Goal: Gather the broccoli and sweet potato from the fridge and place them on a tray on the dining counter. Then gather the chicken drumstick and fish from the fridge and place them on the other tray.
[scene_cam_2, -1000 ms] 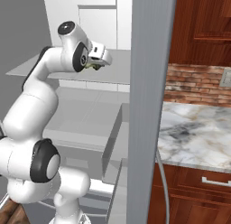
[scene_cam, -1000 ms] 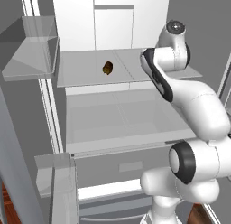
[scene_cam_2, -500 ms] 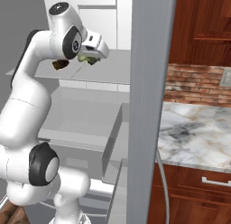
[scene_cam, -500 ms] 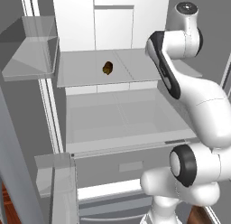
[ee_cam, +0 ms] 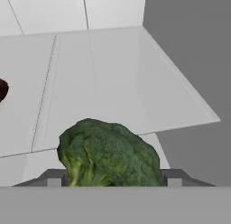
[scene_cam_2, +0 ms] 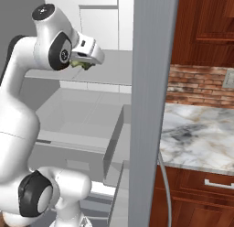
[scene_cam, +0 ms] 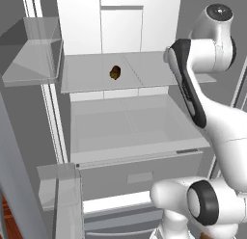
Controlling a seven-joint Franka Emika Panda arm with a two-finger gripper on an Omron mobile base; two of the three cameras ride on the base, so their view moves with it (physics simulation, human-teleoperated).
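Note:
The broccoli point(ee_cam: 108, 151), a dark green head, sits between my gripper's point(ee_cam: 113, 179) two finger tips, lifted clear of the white fridge shelf point(ee_cam: 113, 78). The gripper is shut on it. From the right base view the gripper point(scene_cam_2: 85, 62) hangs in front of that shelf with the green broccoli point(scene_cam_2: 80, 64) showing under the hand. A small brown lump point(scene_cam: 115, 73) lies further left on the shelf point(scene_cam: 144, 69); its edge is the dark lump point(ee_cam: 2, 90) in the hand view. I cannot tell which food it is. The trays and dining counter are out of view.
The fridge stands open, with a wide drawer point(scene_cam: 135, 122) under the shelf and door bins point(scene_cam: 34, 50) at the left. The grey fridge door rises close on the right. Beyond it is a marble counter point(scene_cam_2: 196, 134) with wooden cabinets.
The arm's upper joints have risen and swung right. The hand has drawn back from the shelf, carrying the broccoli with it. The brown lump has stayed put.

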